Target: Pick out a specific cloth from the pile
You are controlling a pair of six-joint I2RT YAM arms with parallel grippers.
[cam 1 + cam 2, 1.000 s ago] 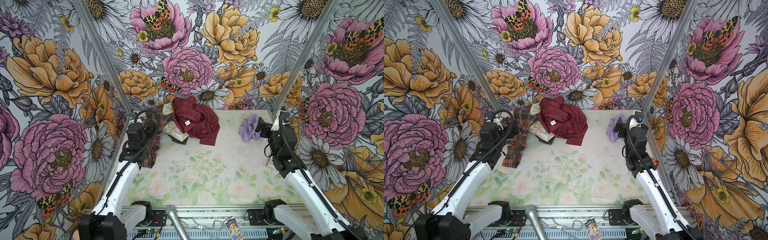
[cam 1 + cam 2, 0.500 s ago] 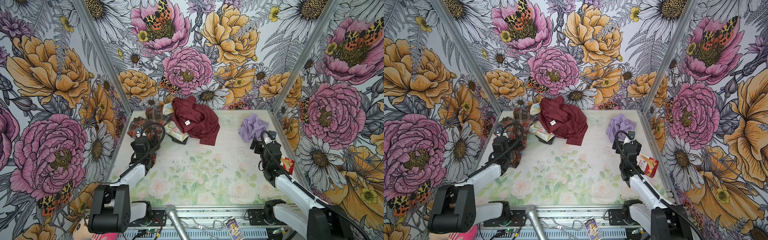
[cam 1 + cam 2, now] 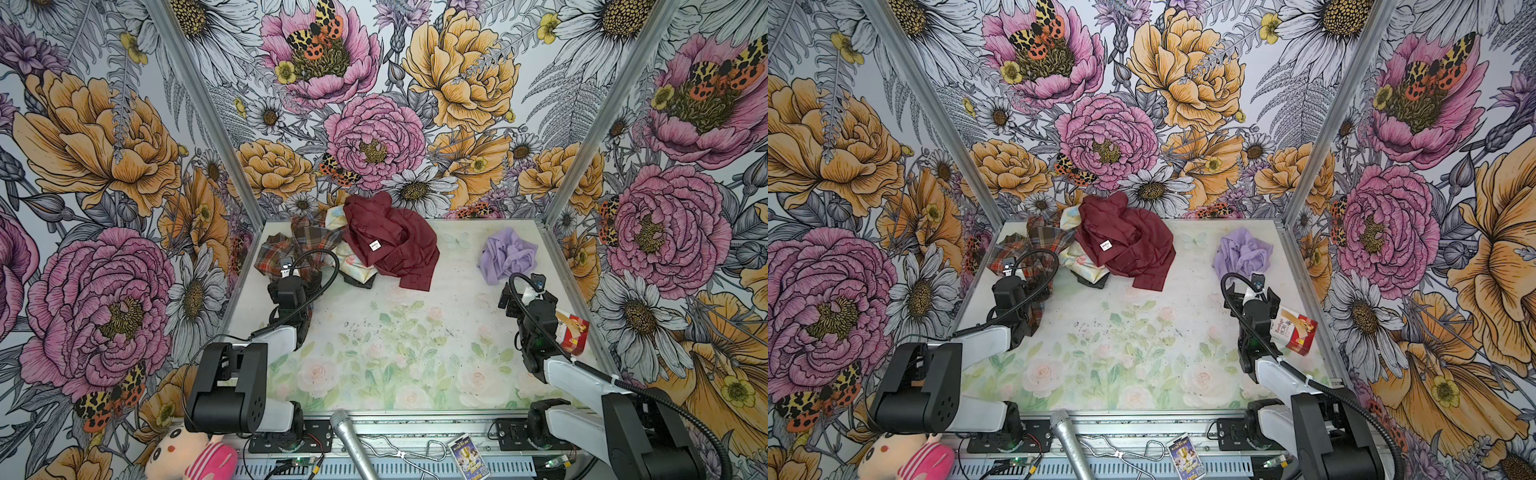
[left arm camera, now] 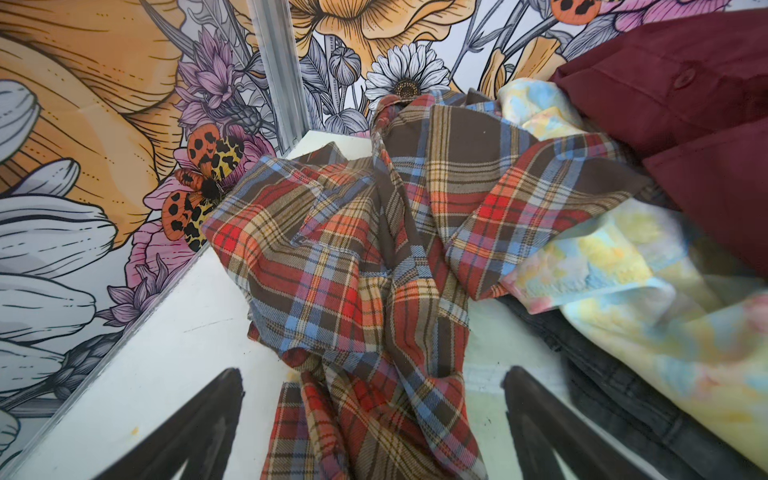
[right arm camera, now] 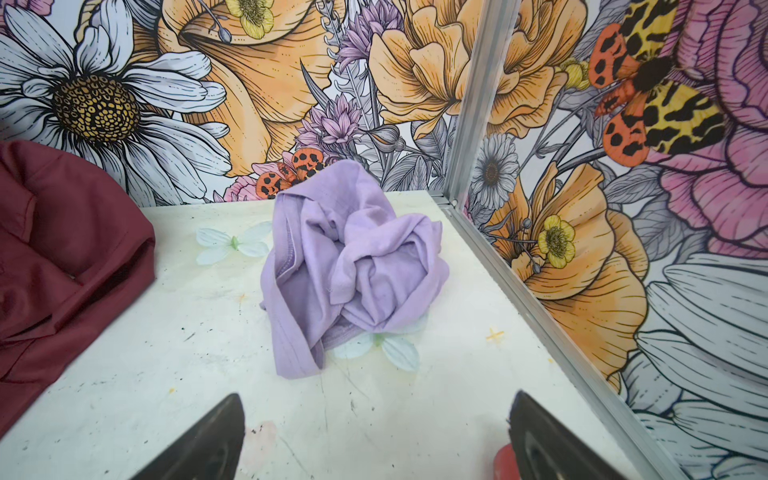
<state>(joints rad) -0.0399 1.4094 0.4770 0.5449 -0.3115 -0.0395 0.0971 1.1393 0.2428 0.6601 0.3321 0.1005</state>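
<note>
Up at two o'clock on the table, in both top views, sits the cloth, a crumpled lavender bundle all on its own, well apart from the pile crowding eleven o'clock. That heap has the maroon shirt draped on top toward twelve, the plaid cloth spilling out to ten, and the pale yellow-floral cloth wedged between them. The left arm is stretched in from nine o'clock with its wrist over the plaid's near edge. The right arm sits at four o'clock, its wrist just short of the lavender bundle, and a red carton lies beside it at the table's right edge. Over to the left wrist camera: the left gripper has its fingers spread wide, nothing pinched, and a tail of plaid runs across the table between them; whether either finger brushes it, I cannot tell. Yellow-floral and maroon fabric heap up beyond, with a dark grey garment under the floral one. Now the right wrist camera: the right gripper is wide apart too, gripping nothing, with bare table between the fingers. The cloth sits just ahead of them, untouched, near the corner post, the maroon shirt's hem off to one side.
</note>
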